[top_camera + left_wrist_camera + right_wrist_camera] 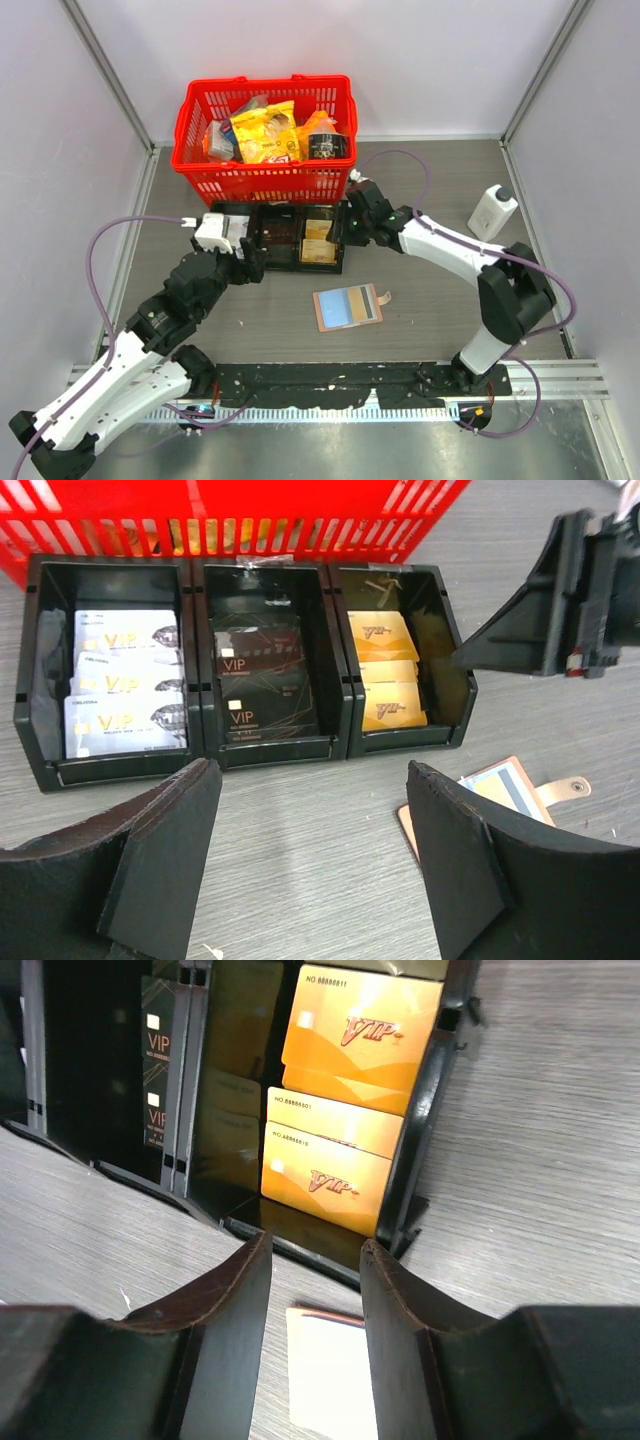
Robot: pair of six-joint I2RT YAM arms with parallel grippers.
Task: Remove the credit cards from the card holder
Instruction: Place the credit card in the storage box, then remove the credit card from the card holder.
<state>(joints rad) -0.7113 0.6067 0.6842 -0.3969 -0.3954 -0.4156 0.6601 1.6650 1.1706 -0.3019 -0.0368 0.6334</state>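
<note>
Grey wood-grain table (430, 300), walled in white: a red basket (265, 180) of snack packets stands at 12 o'clock, and a white bottle (493, 212) stands at 3 o'clock. Just in front of the basket sits a black three-compartment tray (300, 268).

The left wrist view shows silver credit cards (125, 680) stacked in the tray's 9 o'clock bay, dark credit cards (260, 680) in the middle bay and gold credit cards (385, 670) in the 3 o'clock bay. All of them lie overlapping on the bay floors.

The card holder (347, 306) lies spread open on the table at 6 o'clock from the tray and apart from it. Its light blue inside faces up and its snap tab points toward 3 o'clock (whether a card remains in it cannot be told).

The left gripper (250, 265) sits high over the tray's 9 o'clock end, with its jaws wide apart and nothing between them. The right gripper (342, 232) hangs at the tray's 3 o'clock bay, facing the gold cards. Its jaws are parted and hold nothing.
</note>
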